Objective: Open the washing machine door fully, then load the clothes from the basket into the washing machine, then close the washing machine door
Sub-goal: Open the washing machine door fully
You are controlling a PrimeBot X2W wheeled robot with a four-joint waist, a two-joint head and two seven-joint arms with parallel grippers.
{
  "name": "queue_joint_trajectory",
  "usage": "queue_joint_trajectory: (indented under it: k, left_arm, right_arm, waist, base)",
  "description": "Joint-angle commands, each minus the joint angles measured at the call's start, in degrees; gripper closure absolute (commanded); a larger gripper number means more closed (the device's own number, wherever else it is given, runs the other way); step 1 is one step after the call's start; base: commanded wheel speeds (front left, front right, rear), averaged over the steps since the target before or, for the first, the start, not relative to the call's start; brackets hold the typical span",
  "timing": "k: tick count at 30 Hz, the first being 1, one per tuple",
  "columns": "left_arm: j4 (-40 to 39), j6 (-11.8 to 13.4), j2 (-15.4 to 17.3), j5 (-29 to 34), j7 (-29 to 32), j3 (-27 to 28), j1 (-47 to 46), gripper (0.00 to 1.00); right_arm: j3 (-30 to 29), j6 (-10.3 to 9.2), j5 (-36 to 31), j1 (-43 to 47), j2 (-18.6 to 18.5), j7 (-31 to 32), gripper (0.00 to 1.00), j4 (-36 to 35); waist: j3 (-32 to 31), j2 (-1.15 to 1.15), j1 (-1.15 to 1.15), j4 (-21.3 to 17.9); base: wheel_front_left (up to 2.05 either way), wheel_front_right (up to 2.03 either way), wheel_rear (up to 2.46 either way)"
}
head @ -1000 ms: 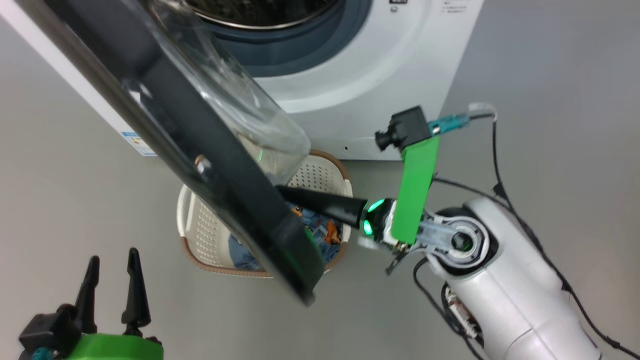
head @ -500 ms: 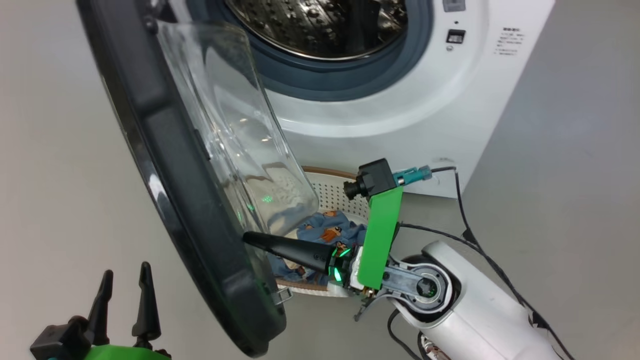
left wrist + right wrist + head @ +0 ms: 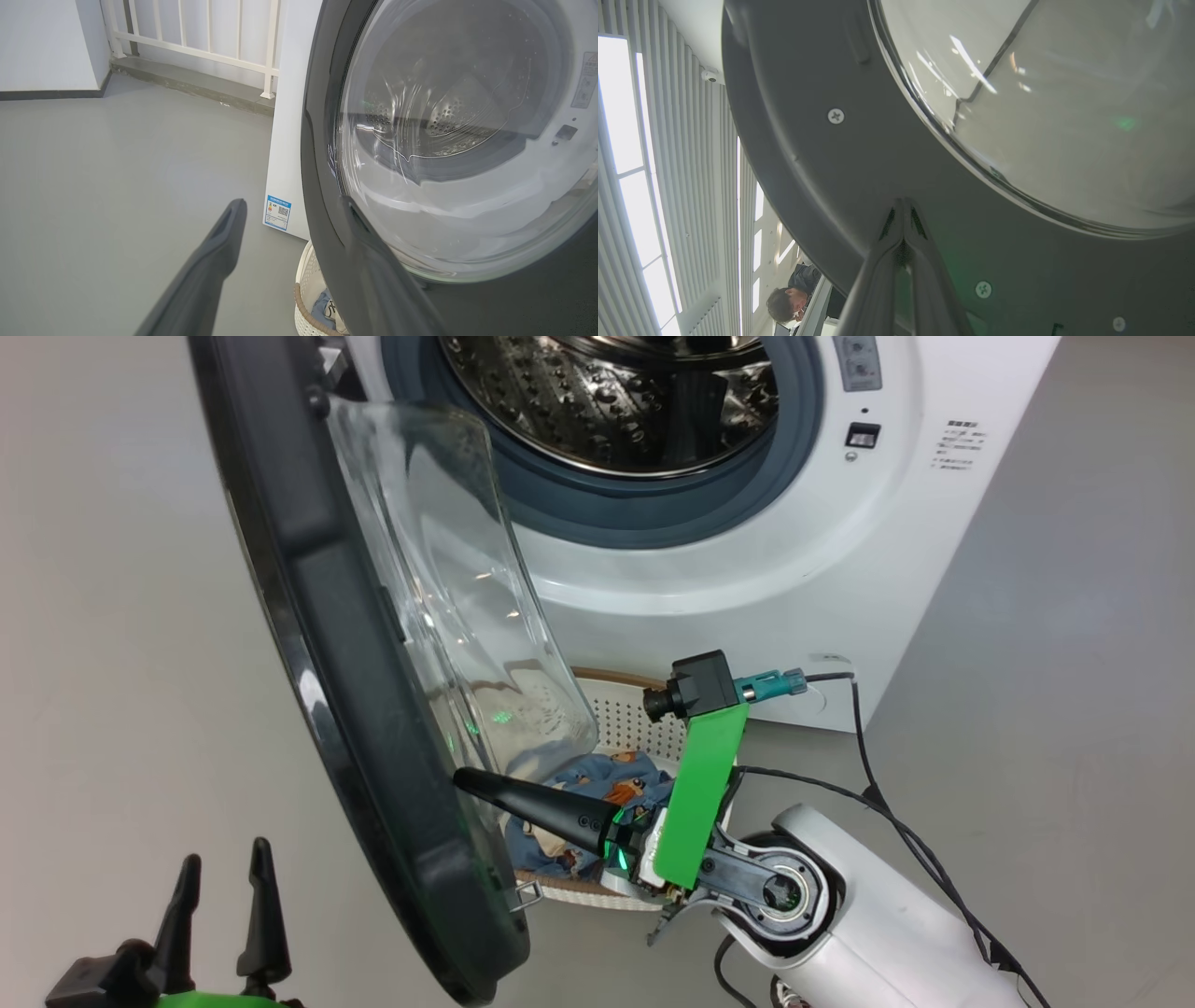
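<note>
The washing machine (image 3: 747, 569) stands with its steel drum exposed. Its black door (image 3: 308, 616), with the clear glass bowl (image 3: 448, 597), is swung out to the left. My right gripper (image 3: 464, 780) is shut on nothing, its tip against the door's inner frame (image 3: 822, 186) just below the glass. Below the door sits the cream basket (image 3: 621, 709) with the blue printed clothes (image 3: 597, 782) inside. My left gripper (image 3: 226, 856) is open at the lower left, outside the door. In the left wrist view its fingers (image 3: 219, 252) frame the door's outer edge (image 3: 317, 163).
Grey floor spreads to the left and right of the machine. A blue sticker (image 3: 278, 212) marks the machine's lower corner, with a white railing (image 3: 196, 42) behind. The right arm's cables (image 3: 868, 784) trail over the floor. A person (image 3: 784, 303) shows past the door's rim.
The head camera has tilted up, so more of the drum shows. The right gripper stays shut with its tip at the door's inner side. The left gripper has stayed open.
</note>
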Motion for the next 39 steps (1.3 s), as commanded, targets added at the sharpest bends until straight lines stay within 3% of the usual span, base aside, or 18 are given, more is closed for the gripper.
queue_joint_trajectory:
  k: [1, 2, 4, 5, 8, 12, 16, 19, 21, 24, 29, 39]
  left_arm:
    - [-1.32, -0.18, 1.10, 0.40, -0.46, 2.19, -0.43, 0.00]
    - [-1.39, -0.18, 1.10, 0.65, -0.46, 2.41, -0.30, 0.00]
    - [-1.52, -0.18, 1.10, 1.19, -0.46, 3.18, 0.07, 0.00]
    - [-1.51, -0.18, 1.10, 1.36, -0.46, 3.63, 0.26, 0.00]
    - [-1.26, -0.05, 1.09, 1.10, -0.46, 5.03, 0.77, 0.00]
    - [-0.82, 0.16, 1.09, 0.93, -0.46, 6.69, 1.36, 0.00]
    - [-0.68, 0.15, 1.09, 1.49, -0.46, 7.95, 1.87, 0.00]
    - [-0.64, 0.12, 1.09, 1.78, -0.46, 8.73, 2.67, 0.00]
    - [-0.64, 0.08, 1.09, 2.05, -0.46, 9.17, 3.32, 0.00]
    - [-0.91, 0.04, 1.09, 2.02, -0.46, 10.18, 4.29, 0.00]
    - [-1.13, -0.01, 1.09, 1.37, -0.46, 11.57, 5.12, 0.00]
    - [-1.36, -0.10, 1.09, 1.79, -0.46, 13.92, 7.60, 0.00]
  right_arm:
    - [-0.16, 0.10, -0.96, 1.28, 2.06, -0.93, 1.00, -2.02]
    - [-0.46, 0.10, -1.78, 1.54, 2.06, -1.45, 0.98, -2.42]
    - [-1.16, 0.10, -4.90, 1.99, 2.06, -2.97, 0.51, -3.61]
    - [-1.53, 0.10, -6.43, 2.42, 2.01, -3.88, 0.00, -4.33]
    - [-1.88, 0.10, -12.17, 3.47, 0.05, -8.65, 0.00, -7.25]
    - [-0.84, 0.10, -20.26, 4.81, -4.34, -20.92, 0.00, -9.76]
    - [3.43, 0.10, -27.26, 5.78, -10.15, -34.78, 0.00, -8.61]
    - [3.78, 0.10, -30.43, 7.27, -13.38, -39.59, 0.00, -6.52]
    - [-1.49, 0.10, -32.83, 9.92, -13.83, -39.96, 0.00, -5.95]
    - [-9.98, 0.10, -41.45, 15.41, -13.56, -40.01, 0.00, -6.15]
    - [-23.83, 0.10, -52.82, 23.87, -9.94, -40.03, 0.00, -6.65]
    - [-39.06, 0.10, -73.44, 33.29, -5.93, -40.03, 0.00, -8.17]
  waist:
    - [-0.59, 0.00, 0.00, -0.77]
    - [-0.83, 0.00, 0.00, -1.11]
    - [-1.33, 0.00, 0.00, -1.98]
    - [-1.59, 0.00, 0.00, -2.41]
    - [-2.25, 0.00, 0.00, -3.64]
    - [-2.96, 0.00, 0.00, -5.36]
    - [-3.86, 0.00, 0.00, -6.84]
    - [-5.08, 0.00, 0.00, -7.83]
    - [-6.07, 0.00, 0.00, -8.37]
    - [-6.88, 0.00, 0.00, -9.36]
    - [-7.44, 0.00, 0.00, -11.12]
    - [-8.64, 0.00, 0.00, -14.20]
  base:
    - [0.00, 0.00, 0.00]
    - [0.00, 0.00, 0.00]
    - [0.00, 0.00, 0.00]
    - [0.00, 0.00, 0.00]
    - [0.00, 0.00, 0.00]
    - [0.00, 0.00, 0.00]
    - [0.00, 0.00, 0.00]
    - [0.00, 0.00, 0.00]
    - [0.00, 0.00, 0.00]
    - [0.00, 0.00, 0.00]
    - [0.00, 0.00, 0.00]
    - [0.00, 0.00, 0.00]
